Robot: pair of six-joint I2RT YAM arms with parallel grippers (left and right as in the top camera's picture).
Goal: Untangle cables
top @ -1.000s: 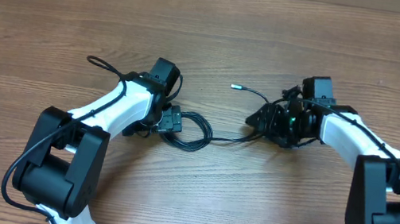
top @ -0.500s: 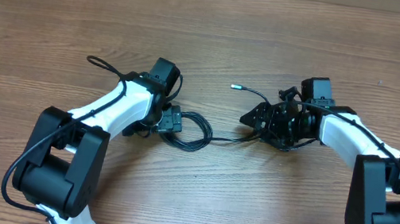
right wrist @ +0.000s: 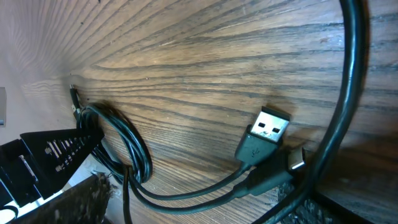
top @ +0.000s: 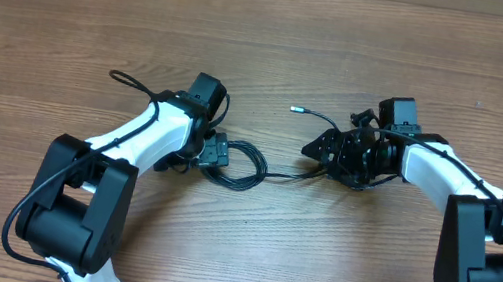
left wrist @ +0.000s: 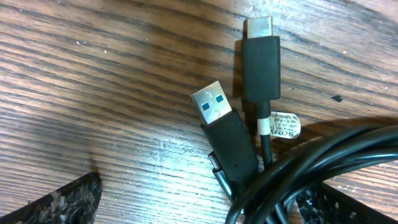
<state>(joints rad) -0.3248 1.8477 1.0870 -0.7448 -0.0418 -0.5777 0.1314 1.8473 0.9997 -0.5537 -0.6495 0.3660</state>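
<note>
Thin black cables lie on the wooden table between my two arms. Their coiled loop (top: 243,165) rests just right of my left gripper (top: 215,150). From the loop, strands run right to my right gripper (top: 321,152), and one free end (top: 295,109) points left above them. In the left wrist view a USB-A plug (left wrist: 214,106) and a USB-C plug (left wrist: 260,56) lie ahead of my open left gripper (left wrist: 205,204), with the bundled cords (left wrist: 311,162) by its right finger. My right gripper (right wrist: 199,208) is open, with two plugs (right wrist: 267,134) and loose strands (right wrist: 205,190) between its fingers.
The table (top: 269,32) is brown wood grain. Thicker black wires (top: 129,81) run along the left arm. My left gripper (right wrist: 50,149) also shows at the left of the right wrist view, beside the coiled loop (right wrist: 134,146).
My right gripper's fingers have spread wider over the cable ends. The left arm and the loop have not moved.
</note>
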